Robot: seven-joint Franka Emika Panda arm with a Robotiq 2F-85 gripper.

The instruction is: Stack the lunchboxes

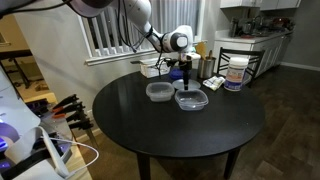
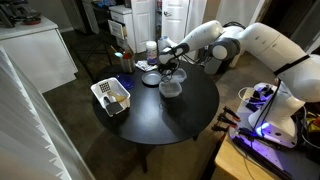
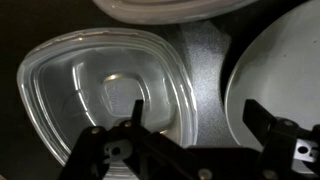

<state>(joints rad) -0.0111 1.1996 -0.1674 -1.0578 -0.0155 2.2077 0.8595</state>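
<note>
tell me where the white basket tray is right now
In an exterior view, the white basket tray sits at the picture-left edge of the round black table, apart from the clear lunchboxes by the gripper.

I can read nothing here. The tall white tub point(image 1: 236, 72), well off to the side of my fingers point(image 3: 137, 114), wears a label with a blue band — its print is too small to make out. The clear lunchbox point(image 3: 100, 85) right under my fingers shows a raised shape in its floor — too blurred to tell any letters.
</note>
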